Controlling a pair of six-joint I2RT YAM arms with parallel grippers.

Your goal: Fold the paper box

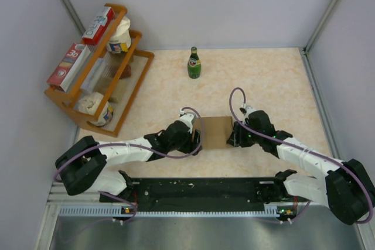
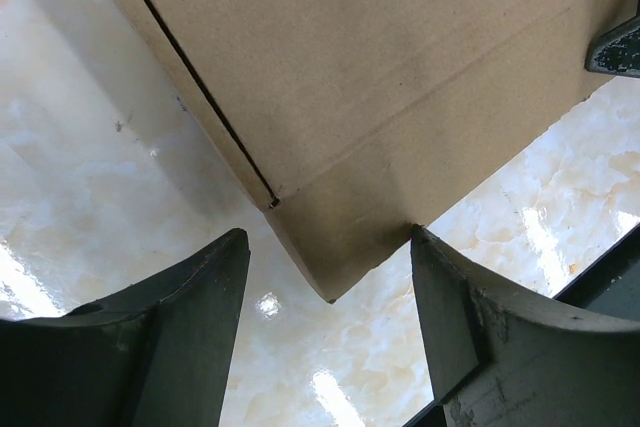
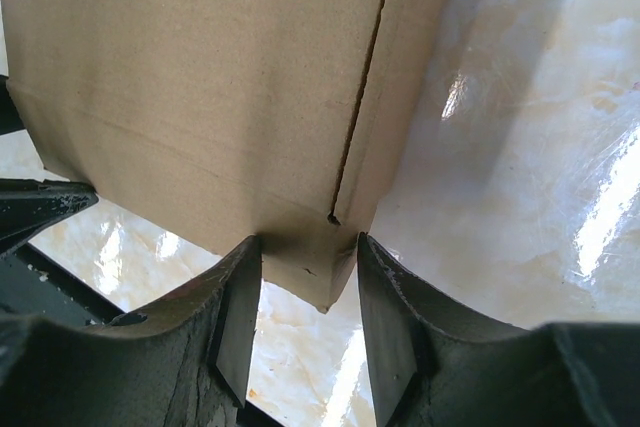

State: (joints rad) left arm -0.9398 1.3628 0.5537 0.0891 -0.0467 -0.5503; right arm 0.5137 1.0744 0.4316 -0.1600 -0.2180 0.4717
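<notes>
The paper box (image 1: 215,132) is a plain brown carton standing on the marble-pattern table between my two grippers. My left gripper (image 1: 196,139) is at its left end. In the left wrist view the box (image 2: 380,77) fills the top, and its lower corner hangs between the wide-open fingers of that gripper (image 2: 328,247). The right fingertip (image 2: 425,247) touches the box's edge. My right gripper (image 1: 234,134) is at the right end. In the right wrist view it (image 3: 308,247) is closed on the lower corner of the box (image 3: 200,97), with a fingertip pressed on each side.
A green glass bottle (image 1: 194,63) stands at the back centre. A wooden rack (image 1: 132,95) at the back left holds red-and-white printed boxes (image 1: 98,25) and white tubs. Grey walls close the table on three sides.
</notes>
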